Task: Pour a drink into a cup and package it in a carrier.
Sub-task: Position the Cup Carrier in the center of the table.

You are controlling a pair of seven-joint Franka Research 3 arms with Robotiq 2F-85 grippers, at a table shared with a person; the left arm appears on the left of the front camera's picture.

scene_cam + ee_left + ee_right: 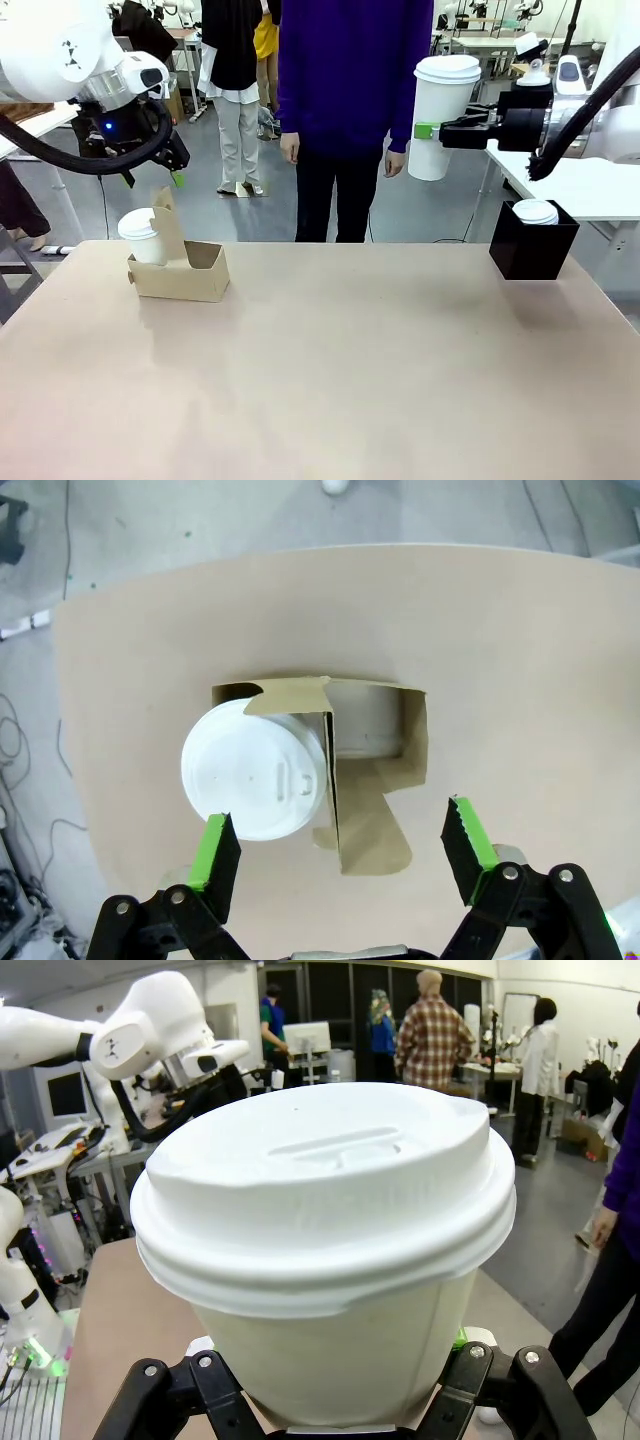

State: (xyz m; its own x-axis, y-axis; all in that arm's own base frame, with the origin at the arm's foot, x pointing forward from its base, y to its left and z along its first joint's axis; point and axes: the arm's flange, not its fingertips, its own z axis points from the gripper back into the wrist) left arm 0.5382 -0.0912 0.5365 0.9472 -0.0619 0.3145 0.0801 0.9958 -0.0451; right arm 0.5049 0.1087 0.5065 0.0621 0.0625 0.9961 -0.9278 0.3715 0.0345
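The tan worktop [350,400] is smooth and matte. There are three white paper cups, each with a domed plastic lid, plus one carrier and one black box.

The carrier [190,275] is folded brown cardboard, a low tray with an upright centre handle, and it stands on the worktop's left side. The seated cup [143,235] sits upright in its left well, touching the handle. Far right, at the worktop's back edge, the square black box [530,250] holds the boxed cup [536,211], with just the lid showing above its rim.

The left gripper [155,178] hangs above the carrier on a bent arm, pointing down. Its jaws are wide apart and touch nothing. From its wrist, the green pads [215,860] flank the round lid [255,780] and the cardboard handle.

The right gripper [435,130] reaches in level from the right, high over the worktop. Its jaws are clamped on the raised cup [445,110], a tall tapering one held upright by its side wall.

Beyond the worktop a person [350,80] in a purple top stands with arms down.
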